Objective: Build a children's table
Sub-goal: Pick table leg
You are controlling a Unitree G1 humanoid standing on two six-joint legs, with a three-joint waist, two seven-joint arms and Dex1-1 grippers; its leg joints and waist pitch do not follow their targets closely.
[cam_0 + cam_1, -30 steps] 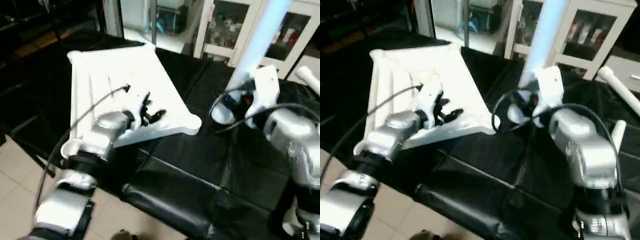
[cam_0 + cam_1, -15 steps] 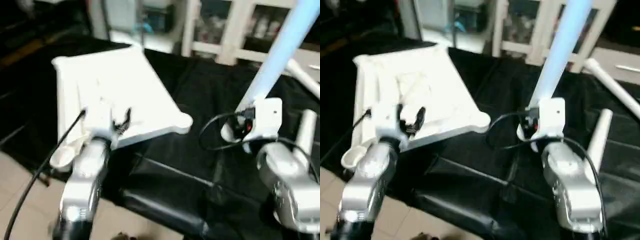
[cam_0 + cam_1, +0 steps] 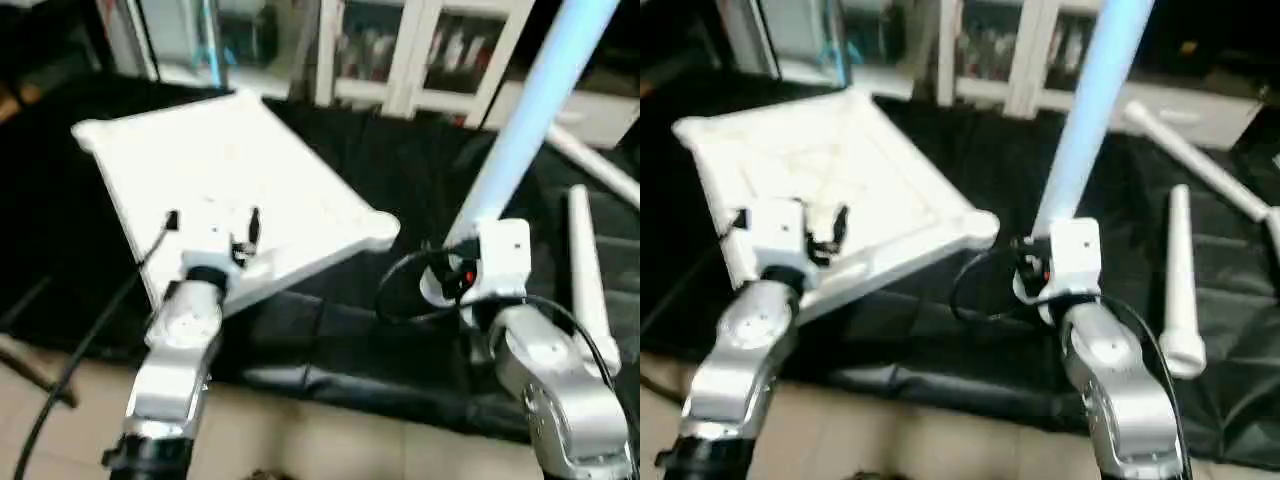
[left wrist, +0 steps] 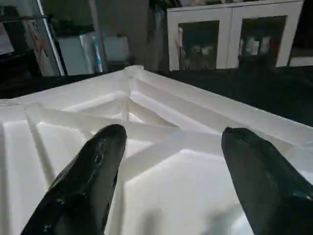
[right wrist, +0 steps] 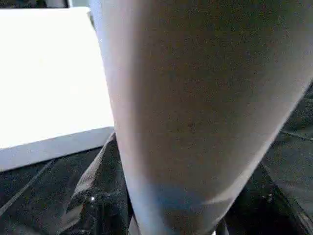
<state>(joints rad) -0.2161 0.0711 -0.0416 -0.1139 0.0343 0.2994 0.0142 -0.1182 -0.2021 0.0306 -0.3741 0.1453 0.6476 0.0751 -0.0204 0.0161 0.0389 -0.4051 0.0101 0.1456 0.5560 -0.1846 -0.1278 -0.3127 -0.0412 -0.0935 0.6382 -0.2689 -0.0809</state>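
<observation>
The white tabletop [image 3: 230,170] lies ribbed side up on the black work table, at the left. My left gripper [image 3: 212,222] is open at its near edge, and its black fingers [image 4: 93,171] hover over the ribs [image 4: 146,122] with nothing between them. My right gripper [image 3: 458,268] is shut on the thick end of a white leg [image 3: 530,110], which slants up and away to the right. That leg [image 5: 195,112] sits between the two black fingers [image 5: 98,205]. The tabletop's round corner socket [image 3: 382,228] is just left of the held leg's base.
A second white leg [image 3: 1180,280] lies on the black cover [image 3: 340,340] to the right of my right arm. A third leg [image 3: 1195,160] lies further back at the right. White glass-door cabinets [image 3: 440,50] stand behind the table. Tiled floor [image 3: 300,450] shows below the table's front edge.
The head view has shifted and tilted. My left forearm has swung from slanting across the tabletop's near corner to pointing straight at its near edge. The right gripper still holds the leg.
</observation>
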